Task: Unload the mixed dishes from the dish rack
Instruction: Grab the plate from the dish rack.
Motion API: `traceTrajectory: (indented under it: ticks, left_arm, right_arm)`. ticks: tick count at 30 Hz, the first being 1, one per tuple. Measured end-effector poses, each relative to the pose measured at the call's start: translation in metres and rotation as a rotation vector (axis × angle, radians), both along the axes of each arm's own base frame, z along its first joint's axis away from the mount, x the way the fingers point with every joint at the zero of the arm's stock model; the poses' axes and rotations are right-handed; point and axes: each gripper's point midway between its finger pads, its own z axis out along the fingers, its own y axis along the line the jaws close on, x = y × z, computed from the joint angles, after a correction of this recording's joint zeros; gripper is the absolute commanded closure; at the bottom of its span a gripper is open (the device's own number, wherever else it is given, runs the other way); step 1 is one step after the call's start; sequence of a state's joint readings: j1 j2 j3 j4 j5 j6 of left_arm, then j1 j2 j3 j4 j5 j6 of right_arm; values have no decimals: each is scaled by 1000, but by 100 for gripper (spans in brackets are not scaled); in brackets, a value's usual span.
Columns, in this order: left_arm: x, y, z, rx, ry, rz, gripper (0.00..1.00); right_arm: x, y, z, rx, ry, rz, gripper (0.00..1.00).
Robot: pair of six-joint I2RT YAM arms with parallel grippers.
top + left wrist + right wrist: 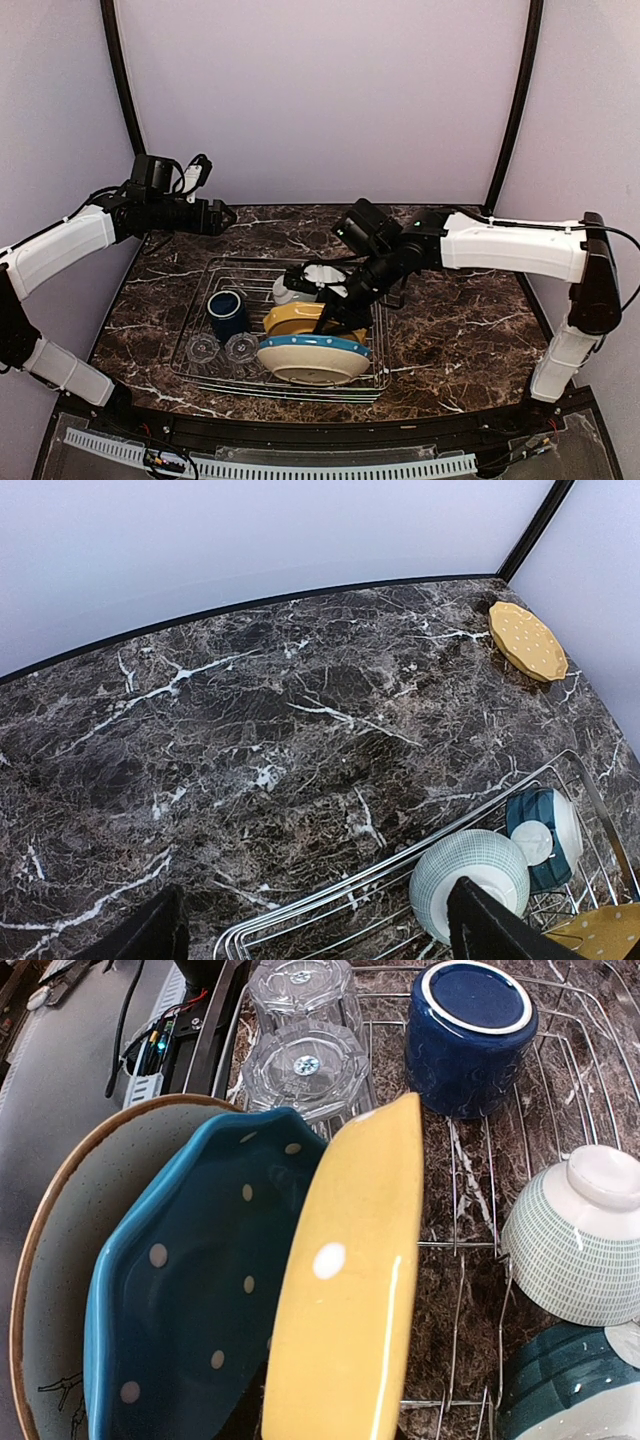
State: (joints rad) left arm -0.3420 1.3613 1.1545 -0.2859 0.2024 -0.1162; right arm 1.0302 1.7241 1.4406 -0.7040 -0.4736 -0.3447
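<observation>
The wire dish rack (210, 372) holds a dark blue mug (227, 313), two clear glasses (203, 348) (241, 347), a pale bowl (288, 291), a teal bowl (325, 275), a yellow white-spotted plate (293, 318) and a cream blue-rimmed plate (313, 360). My right gripper (335, 318) is down at the yellow plate (350, 1290), whose rim fills its jaw space. Its fingers are hidden and seem closed on the plate. The blue dotted plate (190, 1290) leans beside it. My left gripper (325, 930) is open and empty over the table beyond the rack's back left corner.
A plain tan round piece (527, 640) lies on the marble table at the back right. A speckled brown-rimmed plate (50, 1260) leans behind the blue one. The pale bowl (468, 880) and the teal bowl (545, 835) sit upside down near the rack's back edge (400, 875).
</observation>
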Motion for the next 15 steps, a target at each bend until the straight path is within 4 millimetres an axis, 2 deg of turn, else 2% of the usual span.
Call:
traceTrajectory:
  ticks: [7,15]
  left_arm:
    - [0,0,0,0,1,-1,11]
    - [1,-1,-3,1,8,-2,11]
  right_arm:
    - [-2,-1,3,5,-25,-1,100]
    - [-8,-10,17,31,-45,-17,100]
